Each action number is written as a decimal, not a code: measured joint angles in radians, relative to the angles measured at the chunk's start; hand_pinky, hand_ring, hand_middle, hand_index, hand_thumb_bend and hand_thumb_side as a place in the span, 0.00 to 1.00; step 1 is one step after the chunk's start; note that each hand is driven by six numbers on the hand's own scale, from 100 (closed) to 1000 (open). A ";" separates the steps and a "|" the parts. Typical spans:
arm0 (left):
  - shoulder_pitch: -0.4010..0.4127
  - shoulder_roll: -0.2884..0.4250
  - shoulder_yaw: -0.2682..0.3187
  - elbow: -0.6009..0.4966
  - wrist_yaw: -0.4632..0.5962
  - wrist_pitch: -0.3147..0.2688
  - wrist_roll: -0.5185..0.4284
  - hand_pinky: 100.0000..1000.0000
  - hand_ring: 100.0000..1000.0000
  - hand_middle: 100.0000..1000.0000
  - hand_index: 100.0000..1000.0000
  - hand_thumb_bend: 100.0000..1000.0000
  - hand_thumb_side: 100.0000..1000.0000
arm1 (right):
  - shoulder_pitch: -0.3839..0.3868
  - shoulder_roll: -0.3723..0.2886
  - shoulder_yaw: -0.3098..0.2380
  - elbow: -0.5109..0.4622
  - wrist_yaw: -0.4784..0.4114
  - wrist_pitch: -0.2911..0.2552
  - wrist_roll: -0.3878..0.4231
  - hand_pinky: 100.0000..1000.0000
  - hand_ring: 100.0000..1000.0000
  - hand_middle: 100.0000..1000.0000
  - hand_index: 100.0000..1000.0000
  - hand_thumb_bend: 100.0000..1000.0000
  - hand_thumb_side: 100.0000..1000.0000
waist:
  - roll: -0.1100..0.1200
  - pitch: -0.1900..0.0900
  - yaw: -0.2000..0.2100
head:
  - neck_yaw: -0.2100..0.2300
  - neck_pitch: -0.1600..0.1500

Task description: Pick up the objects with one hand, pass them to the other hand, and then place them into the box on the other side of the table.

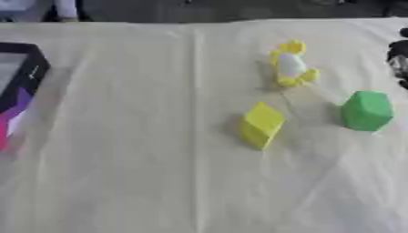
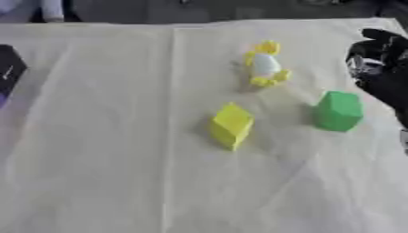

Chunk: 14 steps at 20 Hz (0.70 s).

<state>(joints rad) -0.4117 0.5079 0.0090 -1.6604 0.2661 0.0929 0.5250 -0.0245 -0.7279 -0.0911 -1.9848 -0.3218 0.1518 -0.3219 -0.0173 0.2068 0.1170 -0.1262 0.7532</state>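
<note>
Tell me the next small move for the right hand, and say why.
Probably lower the right hand toward the green block. That block lies nearest the hand, just below and left of it; nothing is held yet, and the box waits at the table's far left edge.

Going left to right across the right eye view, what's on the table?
Box → yellow block → yellow and white toy → green block → right hand, coming in at the right edge.
</note>
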 measured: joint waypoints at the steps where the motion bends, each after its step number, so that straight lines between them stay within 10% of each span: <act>1: 0.000 0.000 0.000 0.000 0.000 0.000 0.000 0.71 0.76 0.80 0.84 0.15 0.84 | 0.000 0.000 0.000 0.000 0.000 0.000 0.000 0.77 0.78 0.67 0.82 0.00 0.23 | 0.000 0.000 0.000 | 0.000 0.000; 7: 0.001 0.000 0.000 0.000 -0.003 0.004 -0.003 0.71 0.76 0.80 0.84 0.14 0.84 | 0.009 0.000 -0.006 0.000 0.012 -0.004 0.006 0.79 0.82 0.71 0.85 0.04 0.23 | 0.000 0.000 -0.013 | 0.000 0.003; 14: 0.001 0.000 0.000 0.000 -0.004 0.007 -0.006 0.71 0.76 0.80 0.84 0.14 0.84 | 0.035 -0.078 -0.026 0.000 0.150 0.023 0.128 0.85 0.86 0.77 0.89 0.33 0.04 | -0.001 0.000 -0.006 | -0.019 0.011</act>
<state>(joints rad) -0.4103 0.5079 0.0090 -1.6604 0.2624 0.1001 0.5191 0.0107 -0.8064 -0.1167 -1.9848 -0.1719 0.1744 -0.1940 -0.0182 0.2068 0.1108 -0.1450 0.7640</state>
